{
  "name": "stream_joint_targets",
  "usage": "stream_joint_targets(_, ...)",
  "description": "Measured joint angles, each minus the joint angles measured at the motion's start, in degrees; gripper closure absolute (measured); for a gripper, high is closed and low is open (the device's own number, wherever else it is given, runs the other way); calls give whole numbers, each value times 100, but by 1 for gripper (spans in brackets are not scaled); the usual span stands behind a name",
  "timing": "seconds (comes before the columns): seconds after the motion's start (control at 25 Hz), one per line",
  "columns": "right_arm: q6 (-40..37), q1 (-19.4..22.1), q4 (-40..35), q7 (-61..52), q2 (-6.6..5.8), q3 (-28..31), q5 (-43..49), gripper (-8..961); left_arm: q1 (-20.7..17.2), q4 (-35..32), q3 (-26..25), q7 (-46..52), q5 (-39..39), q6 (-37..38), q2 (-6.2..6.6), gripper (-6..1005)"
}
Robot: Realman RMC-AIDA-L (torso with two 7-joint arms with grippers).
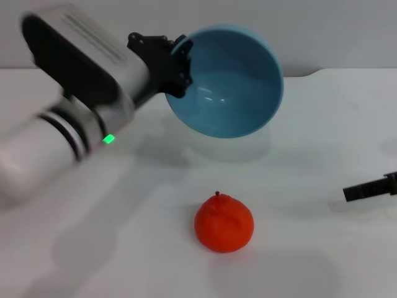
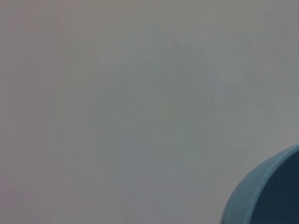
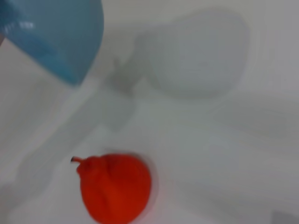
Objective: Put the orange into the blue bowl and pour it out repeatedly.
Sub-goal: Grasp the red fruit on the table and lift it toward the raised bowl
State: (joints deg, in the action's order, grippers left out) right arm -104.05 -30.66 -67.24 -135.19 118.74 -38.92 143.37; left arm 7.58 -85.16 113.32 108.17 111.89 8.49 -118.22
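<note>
**Orange on the counter, blue bowl held tipped above it**

Orange (image 1: pixel 224 223) rests alone on the white counter (image 1: pixel 111 248), upright, its small dark stem nub pointing up, near the front middle of the head view. It touches nothing else and lies well apart from both arms.

The left end effector (image 1: pixel 177 62) is clamped on the rim of the blue bowl (image 1: pixel 229 87), its black fingers (image 1: pixel 183 54) pinching the rim on the side toward the robot's left. The bowl is lifted off the counter and tipped steeply, so that its glossy inside faces the head camera and its mouth opens toward the front. Nothing lies inside it. Its soft shadow falls on the counter just beneath, behind the orange. Behind the end effector the white and black left arm runs back to the left edge of the head view, a small green light glowing on it.

In the left wrist view only a curved piece of the bowl's edge (image 2: pixel 266 191) shows in one corner against plain pale background.

The right end effector (image 1: pixel 370 188) sits low at the far right edge of the head view, just over the counter and away from the orange; whether it is open or closed cannot be told. Its wrist view looks down on the orange (image 3: pixel 114 186) and on part of the raised bowl (image 3: pixel 60 37), with the bowl's shadow on the counter (image 3: pixel 224 140).
</note>
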Motion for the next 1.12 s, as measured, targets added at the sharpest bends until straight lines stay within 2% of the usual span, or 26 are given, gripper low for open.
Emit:
stream_joint_targets(0.08,227,-9,67,0,4,-90,-38,404,182,20,-806,679,-207,1182,9,1001)
stream_joint_targets(0.2,623,-21,176,85,4,-240,-180,399,600,264,-1949,1837,63,2818,33,1001)
stream_joint_targets(0.32,962,7,308,571,4,-414,-600,394,1167,723,-3032,2670,681,4339,49,1001)
stream_joint_targets(0.44,1160,7,633,1265,-2,-578,-1125,389,1707,1225,-3961,3406,1387,5542,55,1000)
stream_joint_targets(0.48,1229,-58,895,1662,-6,-741,-1345,387,1884,1383,-4444,3631,1731,6108,58,1000)
stream_joint_targets(0.6,1246,-159,1160,1932,-8,-896,-1457,382,1900,1366,-4594,3686,1884,6437,58,1000)
stream_joint_targets(0.92,1449,-1040,2505,2631,-9,-1032,-1506,373,1827,864,-4767,4089,2849,7680,77,1000)
stream_joint_targets(1.12,1895,-1480,3231,2949,25,-1221,-1631,375,1804,837,-4756,4094,2935,7990,56,999)
